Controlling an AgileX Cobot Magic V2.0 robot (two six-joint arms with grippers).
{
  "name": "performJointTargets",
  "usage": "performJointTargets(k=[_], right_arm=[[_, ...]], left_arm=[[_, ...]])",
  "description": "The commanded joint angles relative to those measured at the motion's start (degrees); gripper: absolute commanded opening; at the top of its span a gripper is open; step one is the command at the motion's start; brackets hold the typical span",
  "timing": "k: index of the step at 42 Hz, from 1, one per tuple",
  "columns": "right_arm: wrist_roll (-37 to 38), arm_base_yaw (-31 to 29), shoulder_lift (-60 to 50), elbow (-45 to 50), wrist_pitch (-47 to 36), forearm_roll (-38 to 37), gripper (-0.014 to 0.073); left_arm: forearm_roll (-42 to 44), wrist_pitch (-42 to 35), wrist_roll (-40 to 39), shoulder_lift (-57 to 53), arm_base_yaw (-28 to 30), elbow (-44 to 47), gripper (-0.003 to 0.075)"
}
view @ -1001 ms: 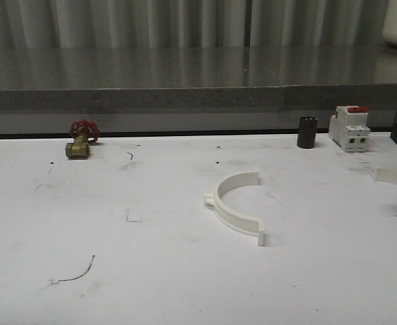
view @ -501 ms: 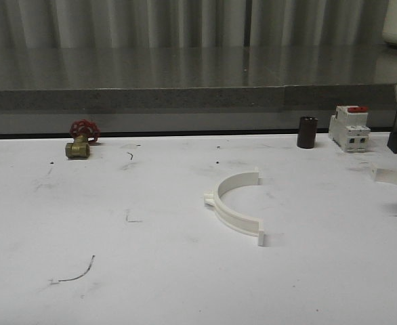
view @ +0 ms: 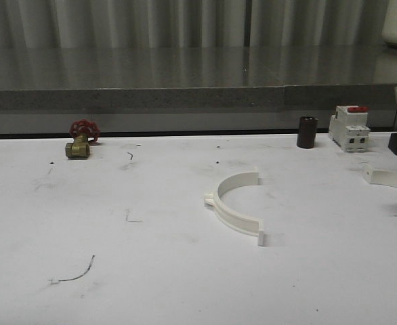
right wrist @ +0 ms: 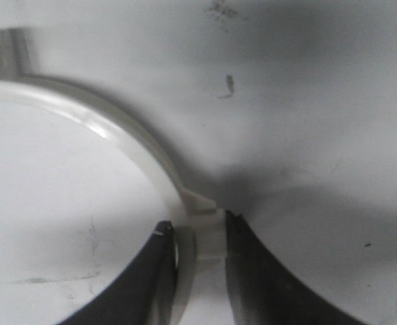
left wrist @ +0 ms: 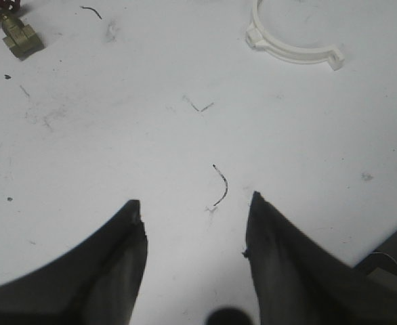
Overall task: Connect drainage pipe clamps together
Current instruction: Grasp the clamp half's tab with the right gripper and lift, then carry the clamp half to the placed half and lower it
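One white half-ring drainage pipe clamp (view: 236, 205) lies flat in the middle of the table, its open side facing right; it also shows far off in the left wrist view as the clamp (left wrist: 290, 47). The second clamp (view: 390, 179) lies on the table at the right edge, its tab end pointing left. My right gripper (right wrist: 197, 233) is shut on this second clamp (right wrist: 127, 139), pinching the band at its middle lug. My left gripper (left wrist: 195, 206) is open over bare table, well short of the middle clamp, with nothing between its fingers.
A brass valve with a red handwheel (view: 80, 140) sits at the back left. A dark cylinder (view: 307, 132) and a white breaker with a red top (view: 349, 128) stand at the back right. A grey ledge (view: 185, 98) runs along the table's far edge.
The second clamp, held by my right gripper, has moved slightly left. The middle clamp and the left arm have not moved.
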Motion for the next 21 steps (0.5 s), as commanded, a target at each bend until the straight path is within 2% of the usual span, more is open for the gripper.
performJointTargets(k=[1, 11, 21], right_arm=[[-0.4, -0.4, -2.6, -2.8, 0.7, -0.7, 0.0143], [0.7, 3.3, -5.4, -8.0, 9.2, 3.0, 0.0143], [8.3, 14.2, -9.7, -10.4, 11.4, 2.1, 0.0143]], left_arm=[[-0.5, -3.4, -0.2, -0.2, 0.1, -1.4, 0.0336], [-0.5, -3.4, -0.2, -0.2, 0.1, -1.4, 0.0336], [-0.5, -3.4, -0.2, -0.2, 0.1, -1.4, 0.0336]])
